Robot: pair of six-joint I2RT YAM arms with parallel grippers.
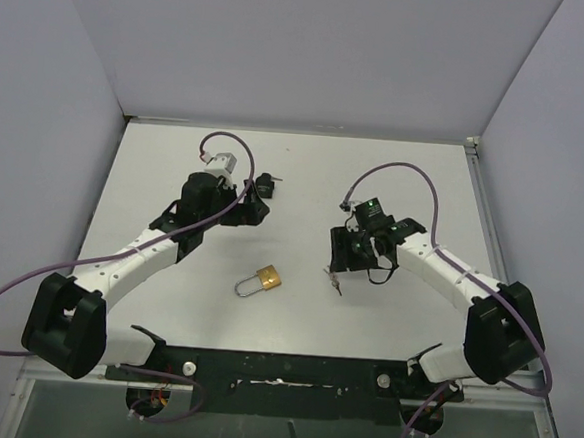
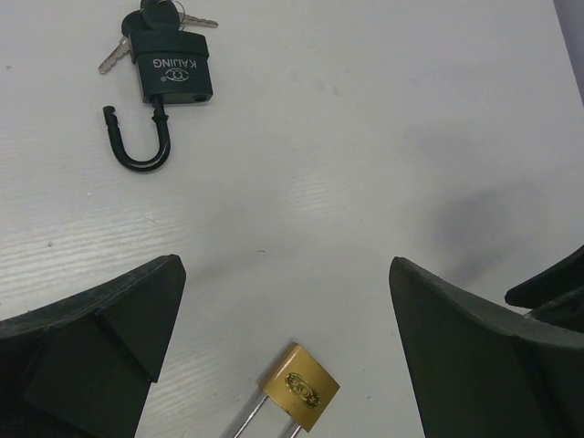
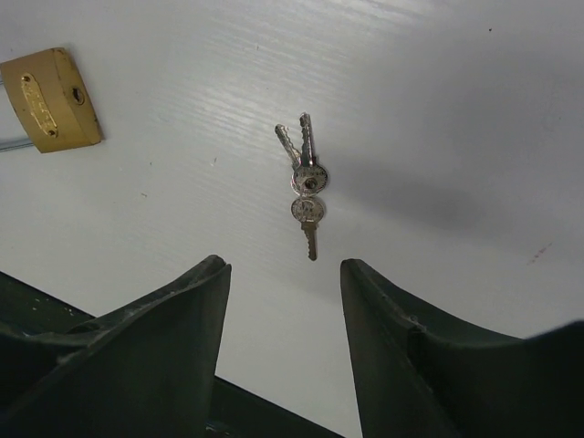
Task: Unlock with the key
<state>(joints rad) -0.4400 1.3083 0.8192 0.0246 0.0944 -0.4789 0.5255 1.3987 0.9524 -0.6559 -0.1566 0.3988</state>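
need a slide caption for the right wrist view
Open right hand facing a small bunch of keys on the white table, with the brass padlock at the upper left edge.

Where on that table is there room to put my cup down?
Roomiest: the far strip of table along the back wall. A smaller bare gap lies between the black lock and the right hand. Nearer the front it is crowded: brass lock, keys and both arms.
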